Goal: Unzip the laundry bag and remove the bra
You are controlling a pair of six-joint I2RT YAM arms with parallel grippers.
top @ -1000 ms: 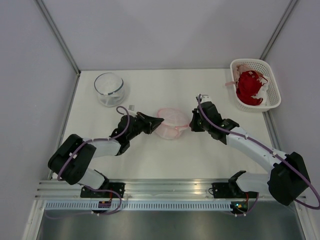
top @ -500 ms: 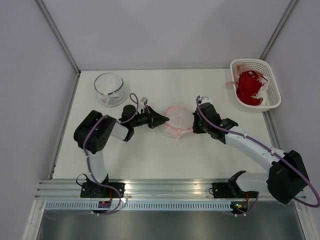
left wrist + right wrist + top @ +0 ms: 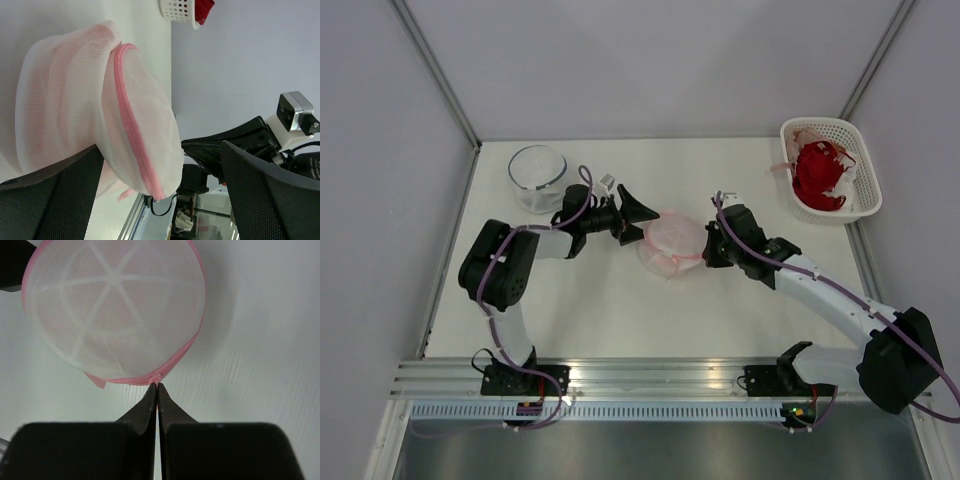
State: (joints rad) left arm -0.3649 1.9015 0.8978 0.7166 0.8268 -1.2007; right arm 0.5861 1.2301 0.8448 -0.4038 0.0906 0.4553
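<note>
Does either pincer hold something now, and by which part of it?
The right pincer is shut on the laundry bag, pinching its pink zipper rim at the edge. The left pincer is open, gripping nothing.

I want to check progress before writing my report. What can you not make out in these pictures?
- Bra: only a pink blur through the laundry bag mesh, all views; shape unclear.
- Zipper pull: right wrist view, covered by the shut right fingers; too small from above.
- Bag's lower side: left wrist view, behind a left finger.
</note>
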